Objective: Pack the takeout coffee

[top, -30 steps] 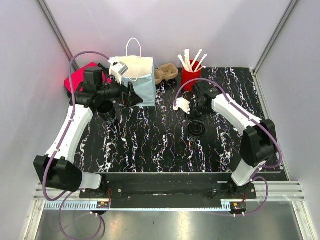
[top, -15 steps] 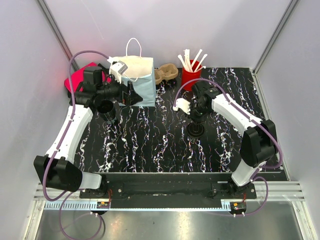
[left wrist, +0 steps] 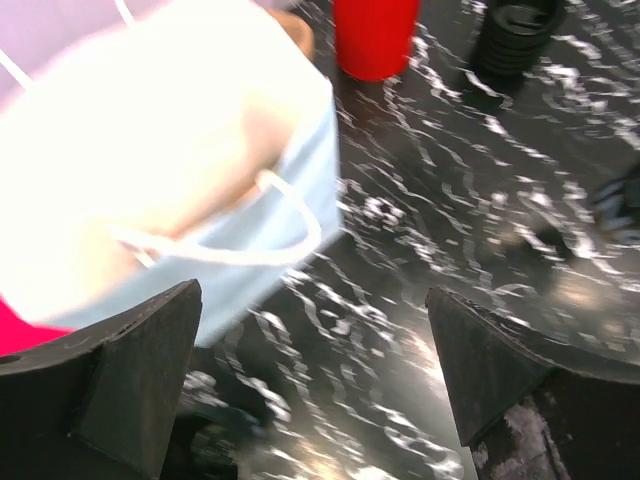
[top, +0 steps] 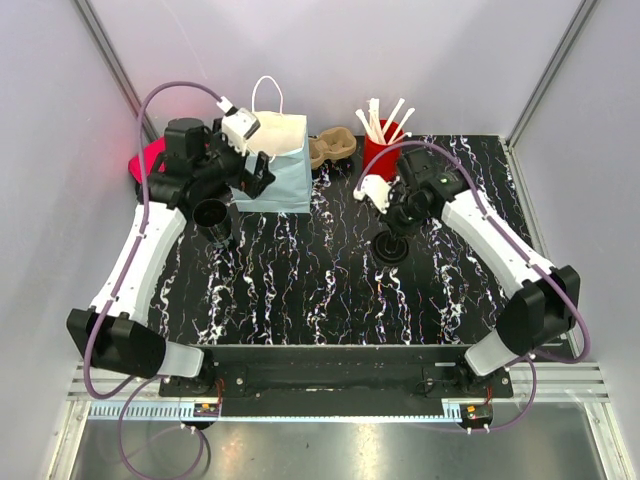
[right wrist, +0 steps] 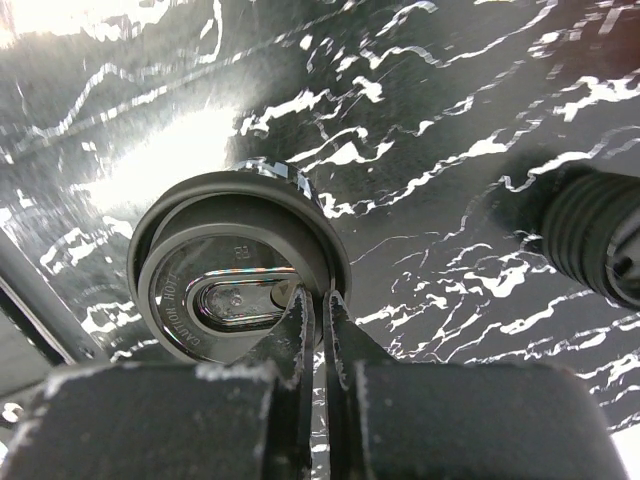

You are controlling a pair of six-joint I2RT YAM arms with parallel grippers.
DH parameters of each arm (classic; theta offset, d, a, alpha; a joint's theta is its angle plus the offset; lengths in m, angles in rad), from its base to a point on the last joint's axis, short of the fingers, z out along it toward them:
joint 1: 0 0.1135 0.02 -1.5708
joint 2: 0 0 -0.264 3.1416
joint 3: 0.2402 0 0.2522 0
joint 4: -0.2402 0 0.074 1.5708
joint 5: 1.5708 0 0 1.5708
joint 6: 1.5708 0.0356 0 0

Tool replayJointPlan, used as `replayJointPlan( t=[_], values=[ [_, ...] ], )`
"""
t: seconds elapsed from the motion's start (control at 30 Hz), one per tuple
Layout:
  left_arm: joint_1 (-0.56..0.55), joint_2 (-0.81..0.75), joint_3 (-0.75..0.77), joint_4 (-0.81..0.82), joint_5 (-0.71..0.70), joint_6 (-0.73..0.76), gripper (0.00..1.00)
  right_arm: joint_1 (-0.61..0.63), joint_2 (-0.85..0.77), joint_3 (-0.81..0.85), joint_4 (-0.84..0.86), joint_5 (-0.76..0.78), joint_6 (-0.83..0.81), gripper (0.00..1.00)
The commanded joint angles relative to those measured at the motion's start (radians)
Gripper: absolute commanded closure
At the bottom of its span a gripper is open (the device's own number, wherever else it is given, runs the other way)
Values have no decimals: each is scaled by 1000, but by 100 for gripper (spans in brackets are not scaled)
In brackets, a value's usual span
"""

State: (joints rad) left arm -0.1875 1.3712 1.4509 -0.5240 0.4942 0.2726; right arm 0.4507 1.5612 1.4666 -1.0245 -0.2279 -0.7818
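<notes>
**Top and wrist views.** The coffee cup (top: pixel 391 247) is held up right of centre above the marbled black table (top: pixel 320 290). It is on the near side of the red cup (top: pixel 380 155) of stirrers and well to the right of the paper bag (top: pixel 280 165). The right gripper (right wrist: pixel 318 300) is hanging directly over it, its fingers pressing together on the rim of the black lid. The left gripper (left wrist: pixel 312 290) is hovering at the far left, just beside the bag's open mouth, its fingers standing wide apart and gripping nothing. A lidless black cup (top: pixel 212 213) is sitting beneath the left arm.
</notes>
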Motion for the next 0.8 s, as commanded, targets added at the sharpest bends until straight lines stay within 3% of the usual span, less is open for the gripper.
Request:
replayJointPlan(
  t=[0.0,0.23,0.53,0.77],
  values=[
    [-35,38,74,82,-89,169,1,-41,-61,72,7,-37,134,100],
    [-76,140,137,128,-56,423,1,-162,-138,118,1,-149,205,100],
    [-98,175,194,79,119,493,1,-218,-254,112,3,-192,222,100],
    [-201,132,124,71,-22,625,1,-222,-273,95,10,-212,243,100]
  ],
)
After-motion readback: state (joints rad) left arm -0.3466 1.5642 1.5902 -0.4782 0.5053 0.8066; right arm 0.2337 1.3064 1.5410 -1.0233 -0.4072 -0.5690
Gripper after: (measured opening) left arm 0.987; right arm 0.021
